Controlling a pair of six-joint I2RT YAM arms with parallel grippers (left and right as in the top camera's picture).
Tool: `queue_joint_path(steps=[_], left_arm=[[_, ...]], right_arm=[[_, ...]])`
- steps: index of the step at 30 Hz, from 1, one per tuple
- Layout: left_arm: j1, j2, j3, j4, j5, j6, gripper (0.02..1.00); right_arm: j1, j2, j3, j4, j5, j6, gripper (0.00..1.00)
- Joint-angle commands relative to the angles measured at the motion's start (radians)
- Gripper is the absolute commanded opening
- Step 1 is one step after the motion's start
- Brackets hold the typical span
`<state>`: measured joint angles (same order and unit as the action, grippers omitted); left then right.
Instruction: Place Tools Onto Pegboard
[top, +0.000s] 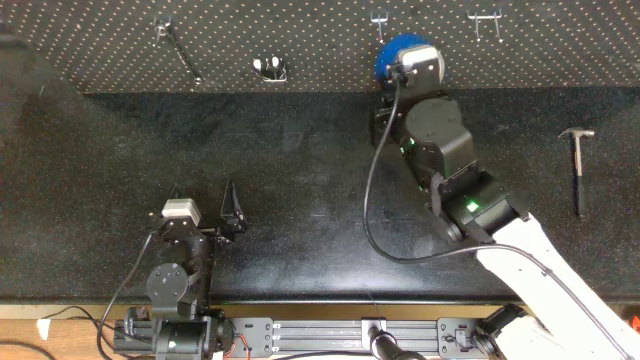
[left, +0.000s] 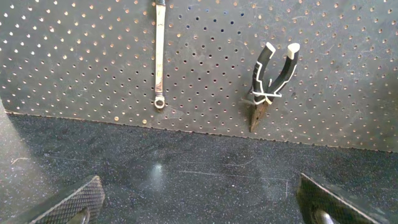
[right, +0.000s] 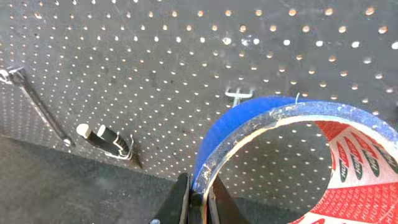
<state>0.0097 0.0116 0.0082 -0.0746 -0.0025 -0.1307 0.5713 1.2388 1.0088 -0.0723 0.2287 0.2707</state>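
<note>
My right gripper (right: 200, 200) is shut on the rim of a blue tape roll (right: 292, 137), holding it up against the pegboard (top: 300, 40) just under a bare metal hook (right: 239, 94). From above, the blue tape roll (top: 396, 52) sits right below that hook (top: 379, 22). A wrench (top: 178, 48) and black-handled pliers (top: 269, 68) hang on the board at the left; the wrench (left: 159, 56) and pliers (left: 268, 78) also face the left wrist camera. A hammer (top: 577, 165) lies on the mat at the right. My left gripper (top: 232, 208) rests open, low near its base.
A second empty hook (top: 484, 22) is on the board to the right of the tape. The black mat (top: 280, 170) covers the worktop. A black cable (top: 372, 190) loops from the right arm over the mat's middle.
</note>
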Motion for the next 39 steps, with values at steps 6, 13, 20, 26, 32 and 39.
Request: queue_joint_path(steps=[6,13,20,26,32,39], left_arm=[[-0.005,-0.008,-0.003,-0.007,0.004,0.009,0.993],[-0.005,-0.008,-0.003,-0.007,0.004,0.009,0.993],[-0.005,-0.008,-0.003,-0.007,0.004,0.009,0.993],[-0.005,-0.008,-0.003,-0.007,0.004,0.009,0.993],[-0.005,-0.008,-0.003,-0.007,0.004,0.009,0.993],[-0.005,-0.008,-0.003,-0.007,0.004,0.009,0.993]], right_arm=[[0.010,0.288,0.001,0.376,0.052,-0.333,0.077],[0.000,0.371,0.001,0.453,0.064,-0.336,0.097],[-0.016,0.394,0.001,0.478,0.074,-0.336,0.121],[-0.010,0.378,0.000,0.417,0.073,-0.335,0.297],[0.010,0.149,0.000,-0.014,0.040,-0.277,0.492],[-0.547,-0.041,-0.010,-1.041,-0.074,-0.177,0.976]])
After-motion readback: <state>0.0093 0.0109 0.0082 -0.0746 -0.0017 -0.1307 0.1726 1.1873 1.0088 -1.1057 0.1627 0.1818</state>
